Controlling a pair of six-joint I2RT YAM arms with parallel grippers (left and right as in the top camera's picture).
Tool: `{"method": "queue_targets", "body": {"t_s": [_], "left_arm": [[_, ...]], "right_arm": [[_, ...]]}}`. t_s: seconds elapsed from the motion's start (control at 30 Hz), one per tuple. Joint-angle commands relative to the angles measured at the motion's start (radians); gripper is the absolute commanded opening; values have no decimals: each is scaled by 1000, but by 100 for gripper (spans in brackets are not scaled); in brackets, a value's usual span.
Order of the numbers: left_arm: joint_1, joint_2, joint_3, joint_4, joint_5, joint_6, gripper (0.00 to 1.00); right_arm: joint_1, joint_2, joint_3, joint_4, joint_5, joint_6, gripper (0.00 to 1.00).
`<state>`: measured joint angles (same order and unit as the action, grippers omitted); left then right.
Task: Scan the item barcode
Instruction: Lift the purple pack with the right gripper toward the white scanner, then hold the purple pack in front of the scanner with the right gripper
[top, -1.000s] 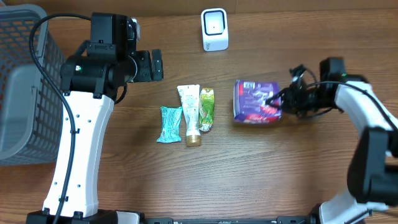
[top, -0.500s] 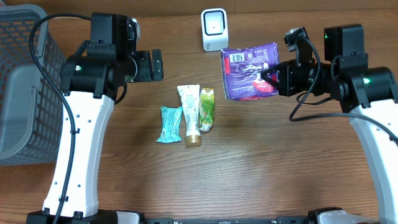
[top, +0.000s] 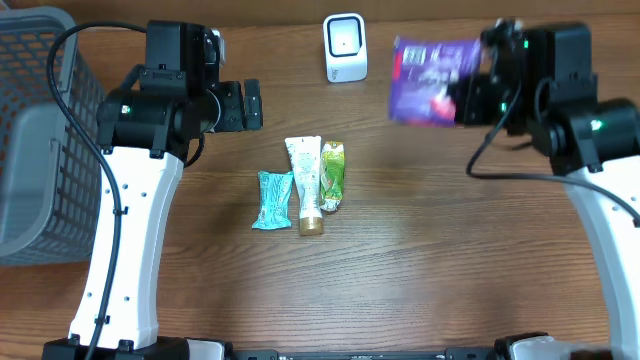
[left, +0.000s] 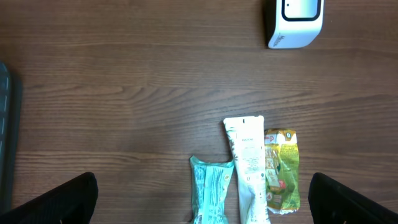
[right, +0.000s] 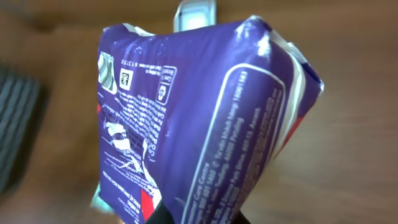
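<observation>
The purple packet (top: 432, 80) has come up off the table (top: 420, 260) since a second ago and now hangs in the air just right of the scanner (top: 345, 47). The right gripper (top: 468, 98) has its jaws pinched tight on the packet's right-hand edge. From the overhead camera the packet is blurred. In the wrist view it fills most of the frame, with only the scanner's top showing above it. It is a puffy, pillow-shaped pack of glossy purple film with a crinkled top seam, small white print, a white curved outline and a red patch low down. I cannot pick out a barcode.

The scanner is a small white box with rounded corners and a dark-framed window. Nothing stands between it and the packet. Nearer the middle of the wood-grain table three soft items lie side by side: a teal sachet (top: 272, 200), a white tube (top: 306, 183) and a green sachet (top: 332, 176). The tube and the green sachet touch. The left gripper (top: 243, 105) hangs above and to the left of them, spread fully and holding nothing. A grey mesh basket (top: 40, 130) stands at the far left
</observation>
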<state>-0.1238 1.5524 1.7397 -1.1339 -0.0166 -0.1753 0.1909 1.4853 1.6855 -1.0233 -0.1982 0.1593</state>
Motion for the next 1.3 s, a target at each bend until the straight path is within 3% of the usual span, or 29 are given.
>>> {"method": "queue_targets", "body": {"t_s": [0.0, 0.2, 0.37, 0.53, 0.73, 0.83, 1.27], "left_arm": [[1, 2, -4, 1, -10, 22, 100], [1, 2, -4, 1, -10, 22, 100], [1, 2, -4, 1, -10, 22, 100], [1, 2, -4, 1, -10, 22, 100], [1, 2, -4, 1, -10, 22, 100], [1, 2, -4, 1, -10, 22, 100], [1, 2, -4, 1, -10, 22, 100]], "right_arm": [[46, 92, 241, -38, 272, 46, 3], [140, 333, 560, -96, 536, -56, 4], [240, 471, 565, 76, 944, -168, 4], [319, 595, 564, 220, 1170, -319, 4], [358, 698, 560, 294, 1186, -725, 4], [364, 730, 560, 325, 1134, -852, 4], [364, 868, 560, 636, 1074, -1188, 4]]}}
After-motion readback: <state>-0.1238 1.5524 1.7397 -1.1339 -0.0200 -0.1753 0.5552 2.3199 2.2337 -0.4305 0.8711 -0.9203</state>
